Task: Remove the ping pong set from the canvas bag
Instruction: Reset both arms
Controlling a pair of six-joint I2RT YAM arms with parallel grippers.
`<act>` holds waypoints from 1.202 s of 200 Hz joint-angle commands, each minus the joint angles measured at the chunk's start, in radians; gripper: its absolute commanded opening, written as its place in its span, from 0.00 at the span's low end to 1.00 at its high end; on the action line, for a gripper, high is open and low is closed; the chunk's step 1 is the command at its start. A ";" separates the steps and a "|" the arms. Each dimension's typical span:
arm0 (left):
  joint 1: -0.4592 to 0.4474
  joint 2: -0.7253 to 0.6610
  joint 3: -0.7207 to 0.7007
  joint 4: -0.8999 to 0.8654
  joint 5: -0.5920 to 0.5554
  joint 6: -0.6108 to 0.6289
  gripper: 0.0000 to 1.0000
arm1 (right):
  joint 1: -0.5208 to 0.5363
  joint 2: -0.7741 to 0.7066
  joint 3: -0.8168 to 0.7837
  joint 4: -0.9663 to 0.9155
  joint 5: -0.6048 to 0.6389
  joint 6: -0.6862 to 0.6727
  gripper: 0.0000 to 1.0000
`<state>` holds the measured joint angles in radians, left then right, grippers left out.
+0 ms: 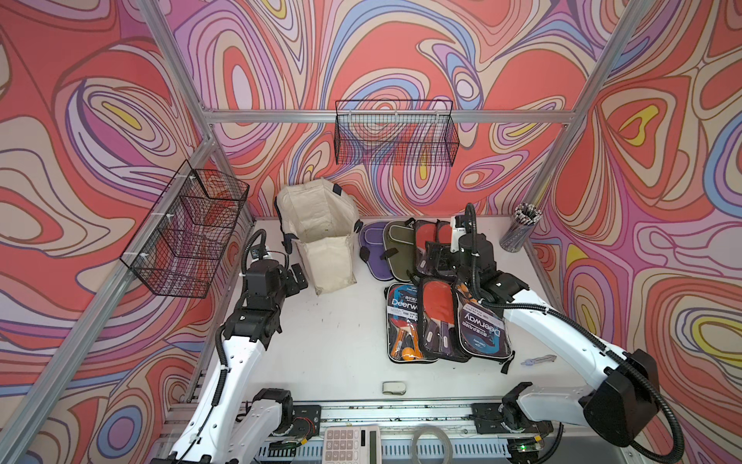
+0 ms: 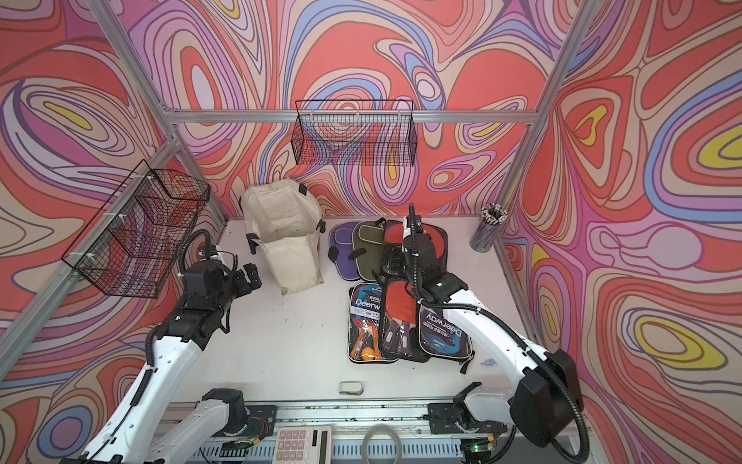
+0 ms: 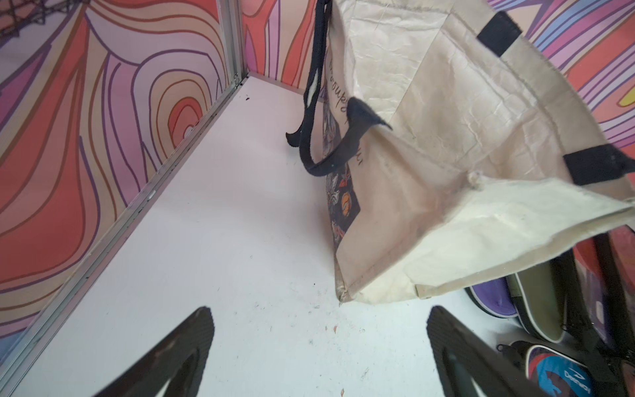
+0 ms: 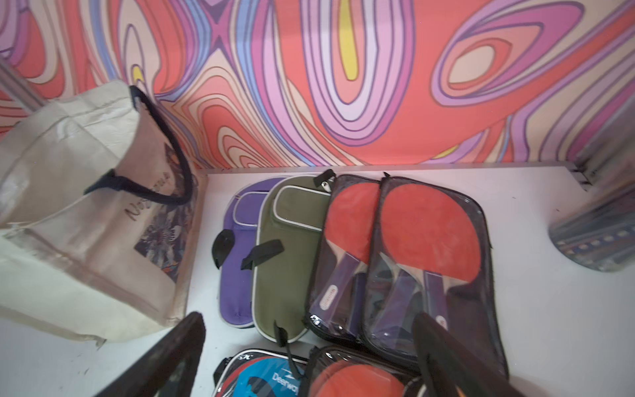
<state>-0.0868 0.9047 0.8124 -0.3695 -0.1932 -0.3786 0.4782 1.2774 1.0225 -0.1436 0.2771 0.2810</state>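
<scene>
While the canvas bag [image 1: 329, 265] stands upright at the back left of the worktop [image 1: 341, 345] with its mouth gaping upward, you can look straight down into it in both top views. Only cream lining shows, no case. Judgement: the bag is empty, though the slumped near wall could hide something on its floor.

Handles: the navy handle [image 3: 364, 115] droops down the printed outer side. Nothing crosses the mouth, so a reach from above is unobstructed.

Ping pong sets [image 1: 441, 317]: every one you can see lies flat on the worktop, just right of the bag, in two overlapping rows.
- Back row: purple case [image 1: 375, 249], green case [image 1: 397, 249], clear pouches with red paddles [image 4: 429, 240].
- Front row: Deerway packs [image 1: 403, 317] either side of another red-paddle pouch.

Shingled like this, they take little room and lie clear of the bag, within the right arm's reach.

Left jaws: spread wide, empty, over bare worktop just beside the bag's near bottom corner. Judgement: well placed to steady the soft wall if you need to go back in.

Right jaws: spread wide, empty, above where the two rows meet.

Judgement: the task reads as complete, pending your check of the bag's floor.
</scene>
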 commanded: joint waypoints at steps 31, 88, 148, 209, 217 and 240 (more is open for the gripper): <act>-0.032 0.010 -0.131 0.134 -0.095 -0.033 1.00 | -0.081 -0.041 -0.127 0.094 0.026 0.018 0.98; -0.037 0.058 -0.263 0.322 -0.190 -0.032 1.00 | -0.145 -0.032 -0.214 0.161 0.021 0.038 0.98; -0.037 0.186 -0.345 0.574 -0.257 0.054 1.00 | -0.173 0.008 -0.277 0.263 0.080 0.032 0.98; -0.026 0.359 -0.373 0.851 -0.307 0.172 1.00 | -0.226 0.072 -0.323 0.351 0.129 0.020 0.98; -0.023 0.378 -0.368 0.850 -0.322 0.180 1.00 | -0.232 0.079 -0.327 0.362 0.140 0.019 0.98; 0.005 0.411 -0.414 0.956 -0.302 0.194 1.00 | -0.243 0.106 -0.351 0.419 0.176 -0.002 0.98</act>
<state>-0.1081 1.2911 0.4465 0.4297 -0.4759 -0.2337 0.2501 1.3579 0.6998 0.1902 0.3920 0.3042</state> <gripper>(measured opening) 0.999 0.980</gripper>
